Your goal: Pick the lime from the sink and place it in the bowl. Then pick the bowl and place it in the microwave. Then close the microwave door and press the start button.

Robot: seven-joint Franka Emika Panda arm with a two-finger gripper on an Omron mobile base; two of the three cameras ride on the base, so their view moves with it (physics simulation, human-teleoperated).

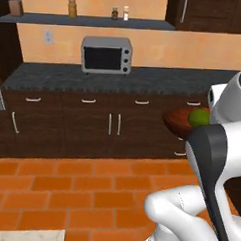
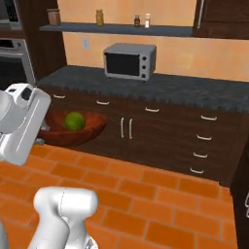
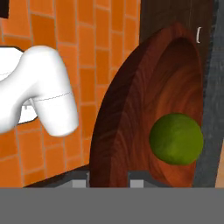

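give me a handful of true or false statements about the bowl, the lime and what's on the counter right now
1. The lime lies inside the reddish-brown bowl. True.
2. The bowl stands on the dark counter. False: it is held up in the air over the orange tiled floor, in front of the cabinets.
3. A small silver toaster oven stands on the counter against the wall. True.
4. The bowl holds two limes. False: just one lime shows in it.
5. In the hand view the jaws straddle the bowl's rim, one tip on each side. True.
6. The shelf above the counter carries small jars. True.
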